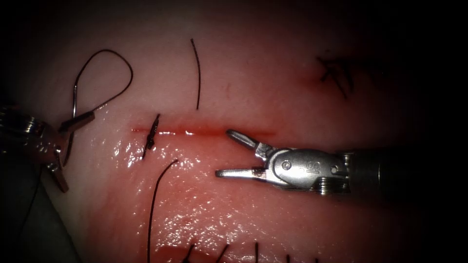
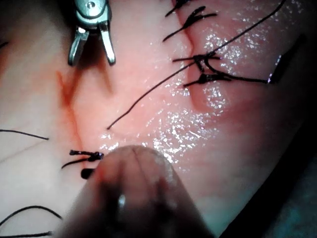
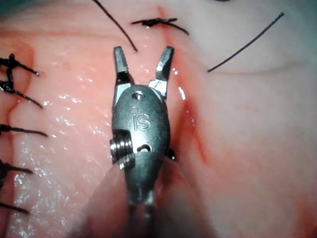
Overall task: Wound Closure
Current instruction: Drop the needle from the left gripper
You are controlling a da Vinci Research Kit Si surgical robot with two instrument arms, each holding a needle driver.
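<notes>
Right tool (image 3: 143,57) nearest, jaws spread wide, gripping nothing; upper tip resting at cut (image 1: 204,131), lower tip over wet tissue (image 1: 292,87). Tied stitch (image 1: 152,131) just beyond its tips. Left tool (image 1: 78,152) well beyond that, jaws also splayed. Needle (image 1: 74,97) lying across its upper jaw (real grip not discernible), out of tissue, left of cut. Thread (image 1: 117,58) looping from needle above that tool. Loose thread ends (image 1: 197,73) either side of stitch.
</notes>
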